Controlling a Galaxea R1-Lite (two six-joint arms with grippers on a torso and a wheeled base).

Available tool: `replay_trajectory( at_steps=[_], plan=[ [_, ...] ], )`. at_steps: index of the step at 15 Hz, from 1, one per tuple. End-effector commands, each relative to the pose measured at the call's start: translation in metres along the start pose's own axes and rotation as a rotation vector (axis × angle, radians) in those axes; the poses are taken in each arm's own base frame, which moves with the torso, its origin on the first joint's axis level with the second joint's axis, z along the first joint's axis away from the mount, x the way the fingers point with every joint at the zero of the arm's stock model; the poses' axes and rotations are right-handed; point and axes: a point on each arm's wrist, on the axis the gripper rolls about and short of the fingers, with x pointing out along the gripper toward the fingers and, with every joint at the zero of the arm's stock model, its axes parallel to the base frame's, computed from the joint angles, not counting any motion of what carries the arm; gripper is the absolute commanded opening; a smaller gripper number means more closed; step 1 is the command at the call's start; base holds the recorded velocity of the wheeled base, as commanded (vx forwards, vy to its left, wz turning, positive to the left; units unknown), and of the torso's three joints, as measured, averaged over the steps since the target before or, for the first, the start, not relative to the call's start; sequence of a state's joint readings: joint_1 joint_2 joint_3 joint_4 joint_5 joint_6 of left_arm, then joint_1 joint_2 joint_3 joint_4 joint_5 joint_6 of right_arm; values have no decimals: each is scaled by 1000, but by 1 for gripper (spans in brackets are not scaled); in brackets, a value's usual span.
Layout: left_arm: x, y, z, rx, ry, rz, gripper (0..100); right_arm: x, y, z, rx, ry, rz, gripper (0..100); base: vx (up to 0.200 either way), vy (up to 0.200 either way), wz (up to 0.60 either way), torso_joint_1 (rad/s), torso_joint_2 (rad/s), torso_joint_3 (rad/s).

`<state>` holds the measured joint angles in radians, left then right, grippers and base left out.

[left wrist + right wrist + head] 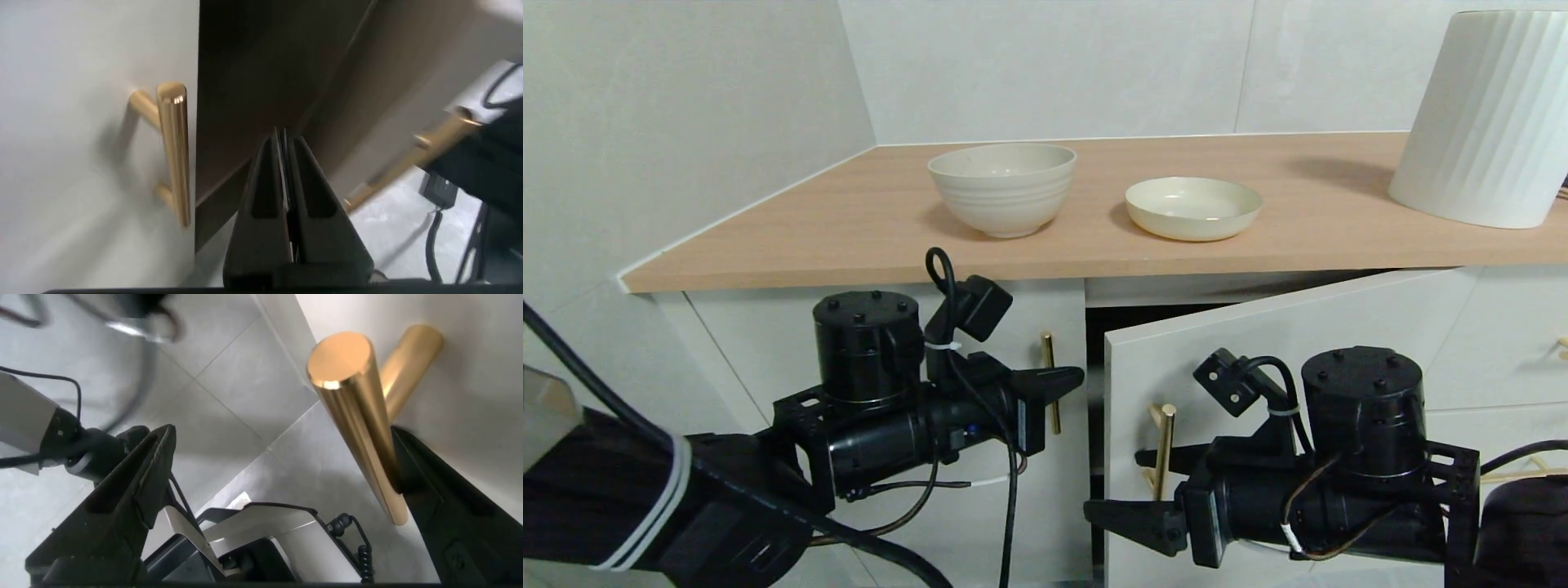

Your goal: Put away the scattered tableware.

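Wood counter w/ bowl, dish; tiled walls.

cream ribbed bowl upright on counter | shallow cream dish upright beside it, apart

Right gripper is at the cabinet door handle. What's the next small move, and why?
Probably move the left gripper into the door gap while the right gripper stays open, a finger behind the gold handle. Its jaws stand open on either side of the bar, and the cabinet door is only partly open, so the left gripper seems needed at the door's edge to swing it wider before the bowl and plate go in.
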<state>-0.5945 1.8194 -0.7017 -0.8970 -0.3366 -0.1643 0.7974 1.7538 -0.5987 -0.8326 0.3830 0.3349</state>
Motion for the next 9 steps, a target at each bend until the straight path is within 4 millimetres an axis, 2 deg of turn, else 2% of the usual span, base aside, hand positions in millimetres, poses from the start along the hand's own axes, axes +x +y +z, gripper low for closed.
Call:
replay_trajectory(
  at_steps=[1, 4, 9],
  plan=[
    [19, 9, -18, -22, 60, -6, 0, 0, 0, -1, 3, 5, -3, 100, 0, 0, 0, 0, 0, 0],
    [36, 12, -13, -19, 38, -12, 0, -3, 1, -2, 2, 6, -3, 100, 0, 0, 0, 0, 0, 0],
    [46, -5, -10, 5, 9, -72, 0, -4, 0, -2, 4, 6, -6, 100, 0, 0, 0, 0, 0, 0]
  ],
)
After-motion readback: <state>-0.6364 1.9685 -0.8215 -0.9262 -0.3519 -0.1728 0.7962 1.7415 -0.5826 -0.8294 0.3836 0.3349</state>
